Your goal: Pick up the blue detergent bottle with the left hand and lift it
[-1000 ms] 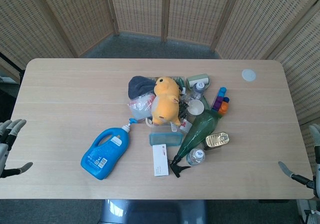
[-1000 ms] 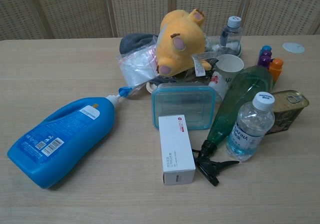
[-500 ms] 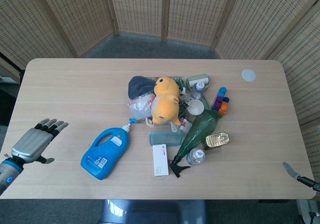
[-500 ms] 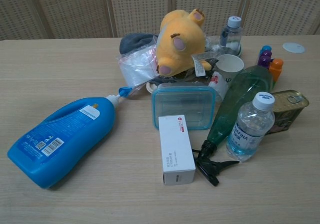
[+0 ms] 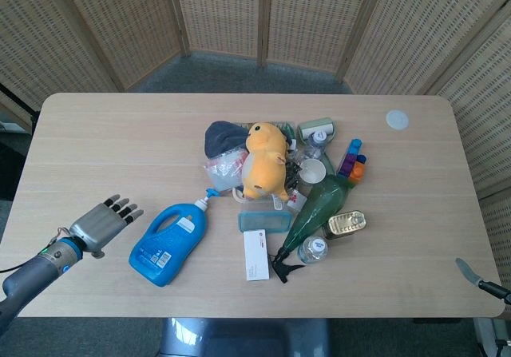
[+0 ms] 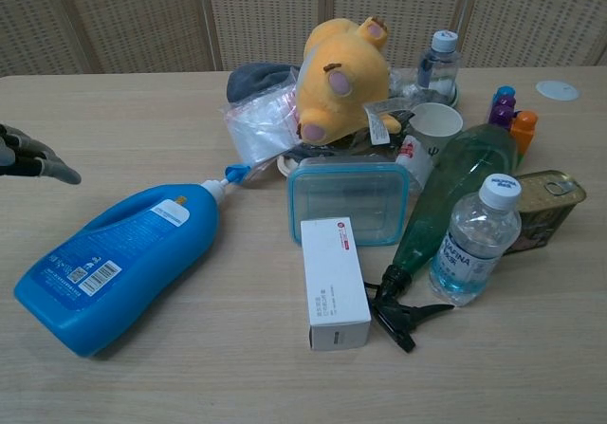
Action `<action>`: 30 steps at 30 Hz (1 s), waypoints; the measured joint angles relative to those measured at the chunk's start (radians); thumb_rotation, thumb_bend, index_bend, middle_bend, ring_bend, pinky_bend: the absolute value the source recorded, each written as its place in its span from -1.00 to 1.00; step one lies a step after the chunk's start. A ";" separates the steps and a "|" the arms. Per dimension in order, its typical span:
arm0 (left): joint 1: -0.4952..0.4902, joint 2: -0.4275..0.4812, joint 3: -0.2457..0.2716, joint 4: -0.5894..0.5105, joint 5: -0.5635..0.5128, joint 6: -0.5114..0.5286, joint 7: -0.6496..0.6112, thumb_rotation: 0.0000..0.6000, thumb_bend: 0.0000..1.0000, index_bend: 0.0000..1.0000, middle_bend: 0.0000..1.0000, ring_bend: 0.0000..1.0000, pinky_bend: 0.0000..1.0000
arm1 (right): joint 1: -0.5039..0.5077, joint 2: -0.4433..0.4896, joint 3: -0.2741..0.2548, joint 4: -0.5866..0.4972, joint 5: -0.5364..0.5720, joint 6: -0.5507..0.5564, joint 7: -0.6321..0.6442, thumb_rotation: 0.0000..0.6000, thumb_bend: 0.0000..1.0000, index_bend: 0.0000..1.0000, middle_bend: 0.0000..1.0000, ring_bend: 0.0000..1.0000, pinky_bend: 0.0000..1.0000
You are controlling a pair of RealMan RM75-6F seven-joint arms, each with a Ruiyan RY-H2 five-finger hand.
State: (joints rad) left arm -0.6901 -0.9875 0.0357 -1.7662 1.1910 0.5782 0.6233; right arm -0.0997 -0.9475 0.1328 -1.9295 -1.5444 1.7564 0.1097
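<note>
The blue detergent bottle point(image 5: 169, 241) lies on its side on the wooden table point(image 5: 112, 141), cap pointing up-right toward the pile; the chest view shows the blue detergent bottle point(image 6: 119, 260) at lower left. My left hand point(image 5: 102, 225) hovers just left of the bottle, fingers spread, holding nothing and not touching it. In the chest view only the fingertips point(image 6: 38, 163) of that hand enter at the left edge. Of my right hand point(image 5: 477, 280), just a sliver shows at the lower right corner, off the table.
A pile sits right of the bottle: yellow plush toy point(image 5: 266, 161), clear lidded box point(image 6: 348, 199), white carton point(image 6: 334, 281), green spray bottle point(image 6: 446, 199), water bottle point(image 6: 472, 240), tin can point(image 6: 543, 206), paper cup point(image 6: 433, 125), zip bag point(image 6: 261, 125).
My left hand has moved right across the table toward the detergent bottle and now enters the chest view. The bottle and pile have not moved.
</note>
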 measured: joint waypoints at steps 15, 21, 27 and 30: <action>-0.078 -0.060 0.153 -0.009 -0.149 0.021 0.167 1.00 -1.00 -1.00 -0.47 -1.00 -1.00 | -0.005 0.006 0.000 -0.009 -0.001 0.006 0.006 0.69 -1.00 -1.00 -1.00 -1.00 -1.00; -0.105 -0.079 0.191 -0.030 -0.165 0.026 0.191 1.00 -1.00 -1.00 -0.43 -1.00 -1.00 | -0.009 0.011 0.003 -0.012 0.004 0.010 0.019 0.69 -1.00 -1.00 -1.00 -1.00 -1.00; -0.131 -0.058 0.217 -0.097 -0.174 0.028 0.193 1.00 -1.00 -1.00 -0.37 -1.00 -1.00 | -0.011 0.014 0.002 -0.014 -0.002 0.015 0.023 0.69 -1.00 -1.00 -1.00 -1.00 -1.00; -0.140 -0.041 0.228 -0.141 -0.169 0.024 0.180 1.00 -1.00 -0.98 -0.37 -1.00 -1.00 | -0.013 0.016 0.003 -0.015 0.000 0.017 0.031 0.69 -1.00 -1.00 -1.00 -1.00 -1.00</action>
State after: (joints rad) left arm -0.8305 -1.0286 0.2636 -1.9074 1.0220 0.6025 0.8028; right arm -0.1129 -0.9317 0.1356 -1.9444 -1.5441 1.7737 0.1405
